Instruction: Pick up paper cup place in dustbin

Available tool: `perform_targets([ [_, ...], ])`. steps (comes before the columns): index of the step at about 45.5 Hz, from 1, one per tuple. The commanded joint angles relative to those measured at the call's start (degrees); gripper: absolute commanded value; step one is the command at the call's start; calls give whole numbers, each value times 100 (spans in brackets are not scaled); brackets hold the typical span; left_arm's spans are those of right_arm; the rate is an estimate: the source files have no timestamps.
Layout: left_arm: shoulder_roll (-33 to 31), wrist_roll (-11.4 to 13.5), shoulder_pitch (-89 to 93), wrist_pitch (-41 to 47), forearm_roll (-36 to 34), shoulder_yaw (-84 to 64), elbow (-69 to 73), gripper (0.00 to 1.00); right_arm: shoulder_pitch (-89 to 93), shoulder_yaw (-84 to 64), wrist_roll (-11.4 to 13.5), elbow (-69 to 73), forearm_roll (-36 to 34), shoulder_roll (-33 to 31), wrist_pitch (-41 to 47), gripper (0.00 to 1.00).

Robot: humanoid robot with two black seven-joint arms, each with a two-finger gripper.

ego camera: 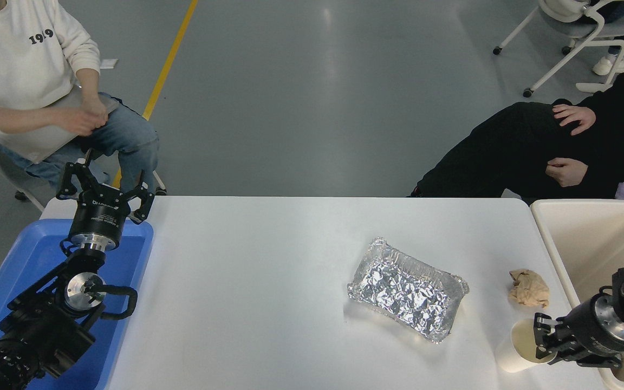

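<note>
The paper cup (517, 348) stands upright near the table's front right corner, its mouth facing up. My right gripper (544, 341) comes in from the right and its fingers are closed on the cup's right rim and wall; the cup still rests on the table. The dustbin (553, 227), a cream-beige tub, stands just right of the table, and my right arm reaches over its near left corner. My left gripper (105, 187) is parked, open and empty, over the far edge of the blue tray.
A crinkled foil tray (407, 290) lies left of the cup. A crumpled tan paper wad (528, 288) lies just behind it. A blue tray (25, 254) sits at the left. People sit at the far left (30, 81) and far right (588, 146).
</note>
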State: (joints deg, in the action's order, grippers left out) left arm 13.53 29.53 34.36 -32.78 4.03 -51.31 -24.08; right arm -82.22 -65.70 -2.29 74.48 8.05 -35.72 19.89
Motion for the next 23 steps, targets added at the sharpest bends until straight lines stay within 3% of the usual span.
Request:
perform_targets([
  [1,1,0,0,0,-7,-2,0,99,-13,13,1,5,-164,-5,15,0],
  [11,1,0,0,-9,-7,-2,0,99,-250,-22,-8,66,-199,-102,146,0],
  [23,1,0,0,-9,-7,-2,0,99,-1620,-268,-8,163,-199,-365,1921,0],
])
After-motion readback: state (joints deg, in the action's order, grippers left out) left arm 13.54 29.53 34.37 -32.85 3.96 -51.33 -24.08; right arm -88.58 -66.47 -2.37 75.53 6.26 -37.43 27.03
